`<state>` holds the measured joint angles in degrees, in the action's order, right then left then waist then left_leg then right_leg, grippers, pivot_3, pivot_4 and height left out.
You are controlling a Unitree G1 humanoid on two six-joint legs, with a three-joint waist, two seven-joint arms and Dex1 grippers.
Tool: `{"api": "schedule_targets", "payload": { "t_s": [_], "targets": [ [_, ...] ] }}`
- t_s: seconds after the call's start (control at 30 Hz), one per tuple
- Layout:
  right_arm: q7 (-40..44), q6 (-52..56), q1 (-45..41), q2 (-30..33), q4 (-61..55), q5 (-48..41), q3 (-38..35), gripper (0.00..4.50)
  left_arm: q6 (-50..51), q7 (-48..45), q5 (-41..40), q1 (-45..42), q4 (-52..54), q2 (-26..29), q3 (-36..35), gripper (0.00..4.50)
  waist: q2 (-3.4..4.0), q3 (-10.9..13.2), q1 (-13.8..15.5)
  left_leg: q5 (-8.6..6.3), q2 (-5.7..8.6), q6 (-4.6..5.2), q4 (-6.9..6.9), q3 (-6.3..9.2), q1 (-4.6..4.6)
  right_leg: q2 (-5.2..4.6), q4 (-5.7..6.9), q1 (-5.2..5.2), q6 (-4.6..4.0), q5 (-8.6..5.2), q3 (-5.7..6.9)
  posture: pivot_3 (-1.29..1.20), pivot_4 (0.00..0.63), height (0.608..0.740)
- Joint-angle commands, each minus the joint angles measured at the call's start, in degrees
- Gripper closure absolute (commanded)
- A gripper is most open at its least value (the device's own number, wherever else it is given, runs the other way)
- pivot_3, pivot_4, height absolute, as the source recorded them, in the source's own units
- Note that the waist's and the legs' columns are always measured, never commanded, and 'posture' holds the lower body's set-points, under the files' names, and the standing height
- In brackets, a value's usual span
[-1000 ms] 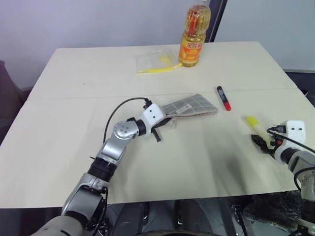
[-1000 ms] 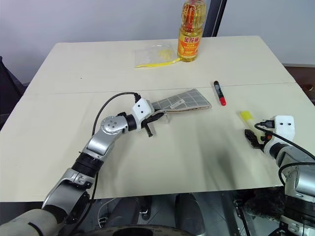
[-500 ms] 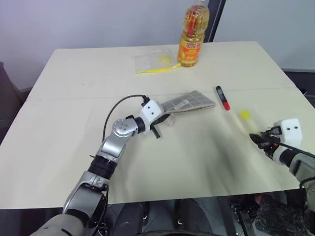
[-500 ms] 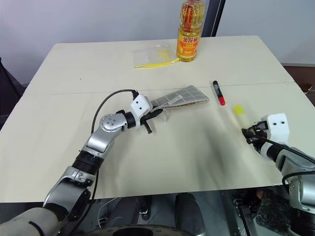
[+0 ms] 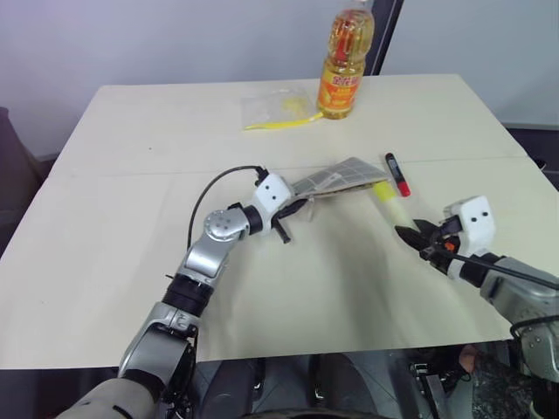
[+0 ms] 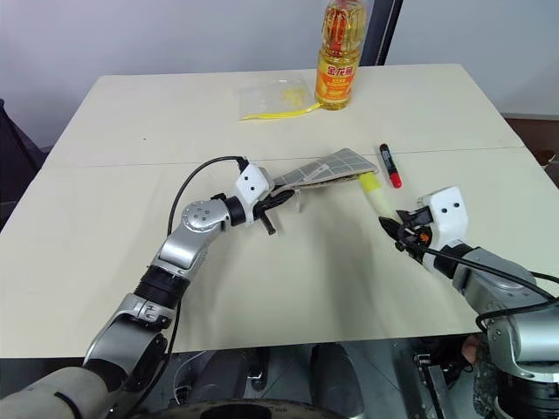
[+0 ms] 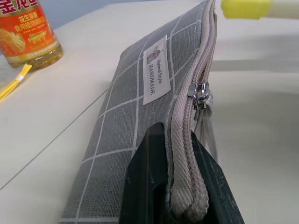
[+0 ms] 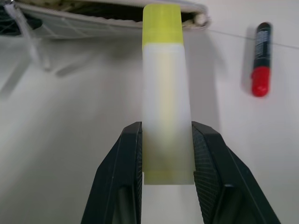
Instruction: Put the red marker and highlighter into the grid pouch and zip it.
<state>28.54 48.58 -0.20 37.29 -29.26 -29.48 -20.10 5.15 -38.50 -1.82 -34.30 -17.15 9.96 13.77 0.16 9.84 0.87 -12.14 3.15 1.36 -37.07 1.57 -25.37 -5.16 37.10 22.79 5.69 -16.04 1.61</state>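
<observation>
Right wrist view: right gripper (image 8: 166, 154) clamps the highlighter (image 8: 163, 88), cap aimed at the grid pouch (image 7: 140, 112) mouth, apparently open; left gripper (image 7: 180, 186) pinches its zipper end, steadying it. Red marker (image 8: 259, 59) lies beside.

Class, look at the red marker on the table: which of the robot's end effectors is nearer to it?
Right. The right end effector, holding the highlighter, hangs just short of the red marker; the left end effector grips the grid pouch at its left end.

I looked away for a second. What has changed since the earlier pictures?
The right gripper closed on the highlighter, lifted it off the table and carried it left to the grid pouch mouth. The left gripper kept its grip on the pouch; the red marker lay unmoved.
</observation>
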Motion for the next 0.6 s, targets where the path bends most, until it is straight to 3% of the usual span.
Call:
{"api": "schedule_targets", "payload": {
  "t_s": [0.03,0.4,0.6],
  "targets": [
    [-0.37,-0.64,-1.13,0.12,-0.63,-0.13,0.32,3.61,0.04,0.08,-0.72,-0.32,2.64,-0.28,-0.63,4.5,0.0,0.0,0.04,0.0,0.0,0.0,0.0,0.0,0.0,0.0,0.0,0.0,0.0,0.0,0.0,0.0,0.15,0.74],
    [0.65,-0.48,-1.27,2.19,0.69,0.59,2.43,3.61,-0.47,-1.47,-0.7,0.76,4.61,0.78,-0.08,4.5,0.01,0.0,-0.01,0.0,0.0,0.0,0.0,0.0,0.0,0.0,0.0,0.0,0.0,0.0,0.0,0.0,0.15,0.74],
    [3.33,0.08,0.5,7.55,-0.8,2.25,5.87,3.61,-3.32,-7.42,-0.2,2.31,6.88,4.39,2.09,4.5,0.01,0.0,-0.02,0.0,0.0,0.0,0.02,0.0,0.0,0.0,-0.01,0.0,-0.03,-0.01,0.0,0.0,0.15,0.74]
  ]
}}
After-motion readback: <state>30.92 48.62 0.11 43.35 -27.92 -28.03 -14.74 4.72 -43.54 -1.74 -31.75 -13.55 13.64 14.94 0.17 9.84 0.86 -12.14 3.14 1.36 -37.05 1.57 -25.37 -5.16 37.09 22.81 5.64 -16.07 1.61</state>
